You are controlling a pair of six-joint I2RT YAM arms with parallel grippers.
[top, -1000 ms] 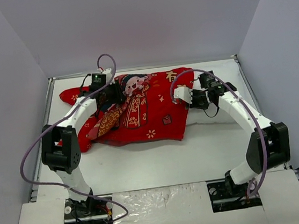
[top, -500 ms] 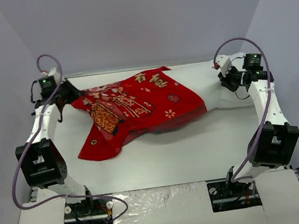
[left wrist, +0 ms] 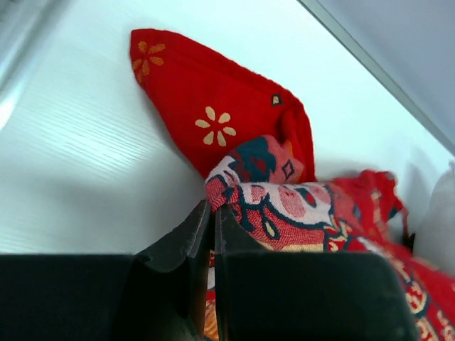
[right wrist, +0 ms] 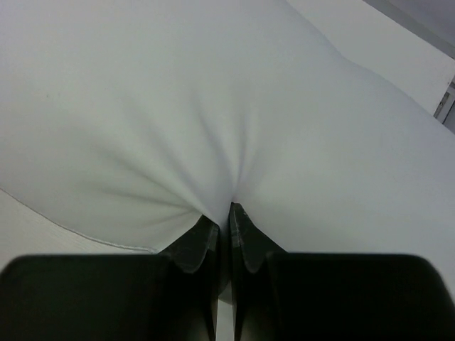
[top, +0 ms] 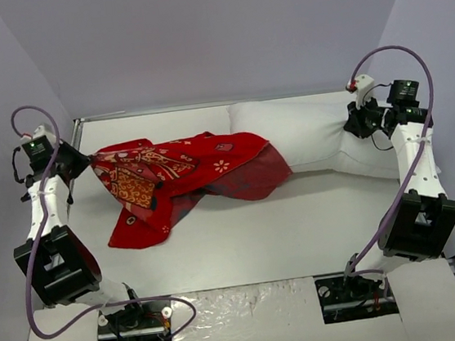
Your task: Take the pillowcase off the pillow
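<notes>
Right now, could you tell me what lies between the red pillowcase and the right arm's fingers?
Only the white pillow: in the top view it stretches from the pillowcase to the right gripper, whose fingers pinch it.

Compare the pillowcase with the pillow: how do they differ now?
The pillowcase is red and printed; the pillow is plain white. The pillowcase lies limp and crumpled; the pillow is plump. The left gripper pinches the pillowcase, the right gripper the pillow. Both lie on the table.
</notes>
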